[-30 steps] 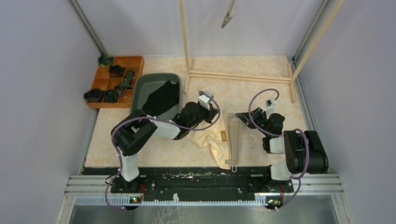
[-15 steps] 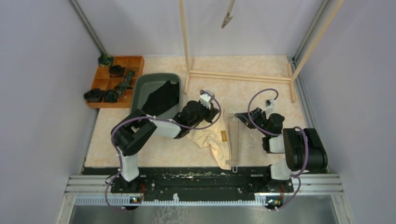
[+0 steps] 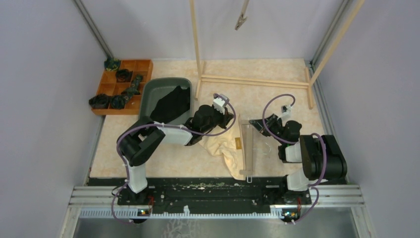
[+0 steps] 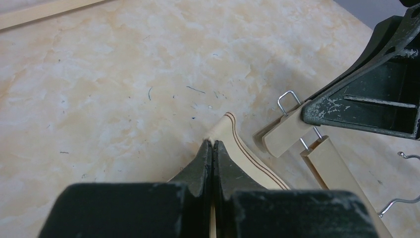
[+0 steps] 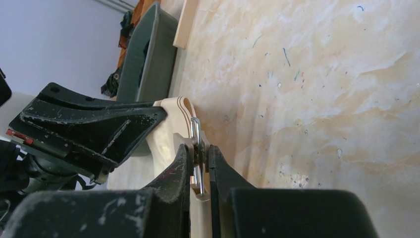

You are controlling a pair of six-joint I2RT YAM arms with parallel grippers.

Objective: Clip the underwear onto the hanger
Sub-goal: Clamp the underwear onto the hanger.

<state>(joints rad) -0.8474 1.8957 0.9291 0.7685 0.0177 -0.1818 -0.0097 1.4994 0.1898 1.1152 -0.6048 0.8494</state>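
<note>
- Your left gripper [image 4: 212, 148] had its two fingers pressed tight together on the edge of the cream-yellow soft cloth underwear [image 4: 233, 141], right at the striped band. I think you held it by the band so that this firm edge could go into a clip.
- Your right gripper [image 5: 199, 161] was pinching the small wooden clip with a wire spring [image 5: 196, 144] at the far end of the long pale wooden hanger [image 3: 246, 156]. I think the squeeze was meant to open the clip's mouth and to stop the hanger from sliding.
- The hanger, its far end held up off the table, was in the middle of the top view. The cream-yellow underwear lay bunched just to its left, touching it.
- In the left wrist view, the band's corner sat in the lower middle of the frame, just beside the clip but not yet inside it.
- The black soft cloth underwear [image 3: 171, 104] lay in the grey plastic tub [image 3: 147, 99] in the upper left part of the top view. It was well apart from the hanger, waiting its turn.
- The next move called for a small, careful push of the band into the clip.
</note>
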